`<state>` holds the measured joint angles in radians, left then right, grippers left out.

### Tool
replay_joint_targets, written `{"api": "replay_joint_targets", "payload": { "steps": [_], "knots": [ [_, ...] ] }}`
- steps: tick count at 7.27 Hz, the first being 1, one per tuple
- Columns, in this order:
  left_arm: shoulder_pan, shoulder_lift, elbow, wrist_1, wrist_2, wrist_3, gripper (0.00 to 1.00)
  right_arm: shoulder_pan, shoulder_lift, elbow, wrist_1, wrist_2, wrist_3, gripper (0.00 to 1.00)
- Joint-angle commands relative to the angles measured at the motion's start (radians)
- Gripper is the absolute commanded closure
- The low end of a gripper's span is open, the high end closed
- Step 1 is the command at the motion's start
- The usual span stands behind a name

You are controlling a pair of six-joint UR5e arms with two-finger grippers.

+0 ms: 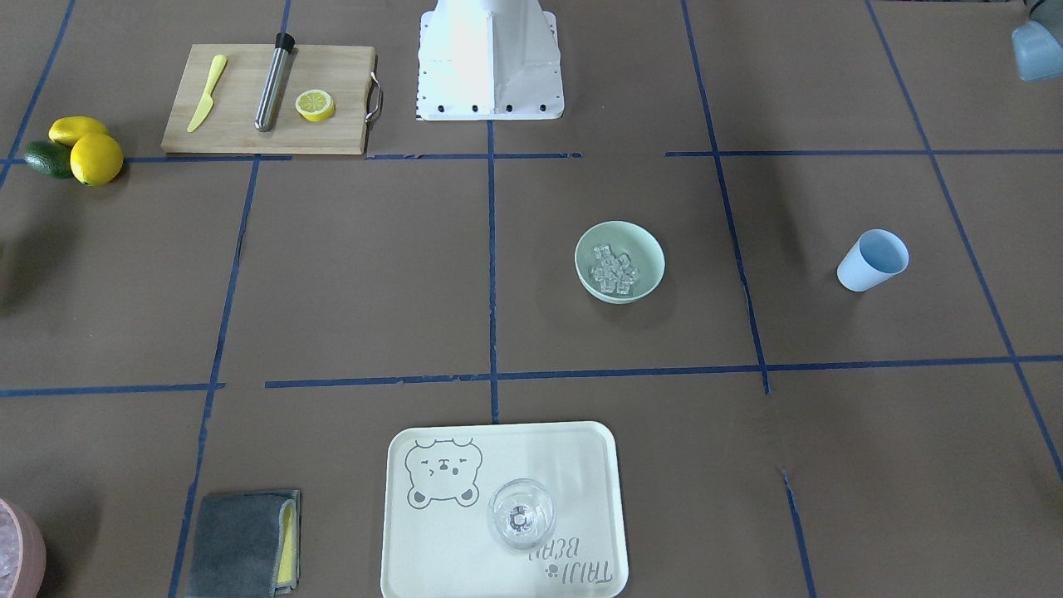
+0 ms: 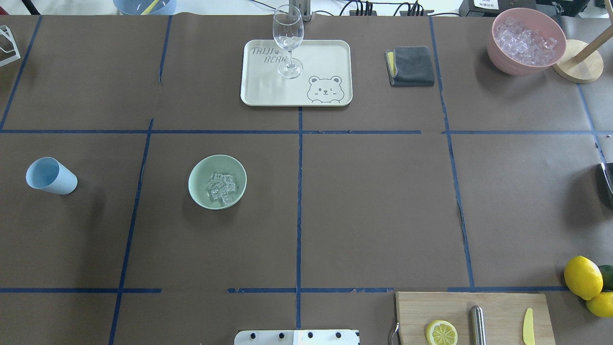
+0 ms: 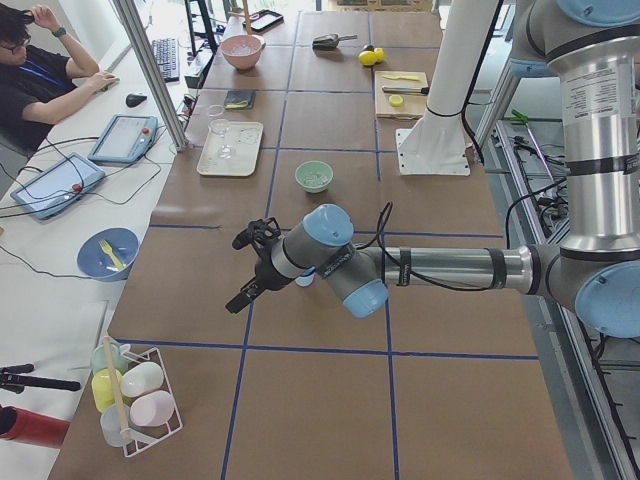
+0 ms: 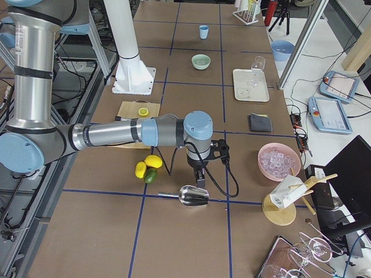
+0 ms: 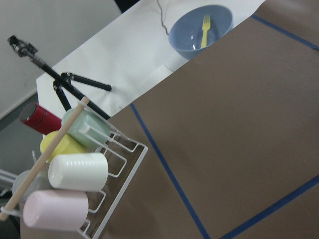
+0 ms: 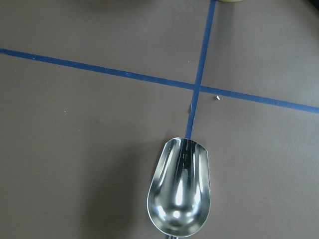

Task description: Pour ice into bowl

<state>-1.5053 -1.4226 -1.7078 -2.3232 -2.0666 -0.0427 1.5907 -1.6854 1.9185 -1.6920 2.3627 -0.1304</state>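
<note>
The pale mint-green bowl (image 1: 646, 249) stands left of the table's middle in the overhead view (image 2: 198, 175), with a handful of clear ice cubes (image 1: 614, 270) inside it (image 2: 221, 188). The light blue cup (image 2: 51, 176) stands apart, farther left. My left gripper (image 3: 245, 290) hangs over bare table near the left end, well away from the bowl (image 3: 314, 176); it is open. My right gripper (image 4: 200, 178) hangs just above an empty metal scoop (image 6: 179, 191) lying on the table at the right end; it is open too.
A cream tray (image 2: 330, 52) with a clear glass (image 2: 288, 40), a grey cloth (image 2: 412, 66) and a pink container of crushed ice (image 2: 526, 40) line the far edge. A cutting board (image 2: 498, 306) with a lemon half, and lemons (image 2: 582, 277), lie near right. A cup rack (image 5: 94, 174) is at the left end.
</note>
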Motion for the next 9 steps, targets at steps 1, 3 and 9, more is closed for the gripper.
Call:
{"api": "replay_joint_targets", "payload": {
  "steps": [1, 3, 9],
  "knots": [
    [-0.046, -0.033, -0.001, 0.359, -0.087, 0.007, 0.00, 0.000, 0.010, 0.045, 0.000, 0.029, 0.003, 0.00],
    [-0.102, -0.110, 0.002, 0.632, -0.239, 0.009, 0.00, -0.005, 0.035, 0.082, 0.002, 0.071, 0.005, 0.00],
    [-0.110, -0.079, -0.069, 0.798, -0.251, 0.001, 0.00, -0.402, 0.425, 0.099, 0.110, 0.107, 0.533, 0.00]
  ]
}}
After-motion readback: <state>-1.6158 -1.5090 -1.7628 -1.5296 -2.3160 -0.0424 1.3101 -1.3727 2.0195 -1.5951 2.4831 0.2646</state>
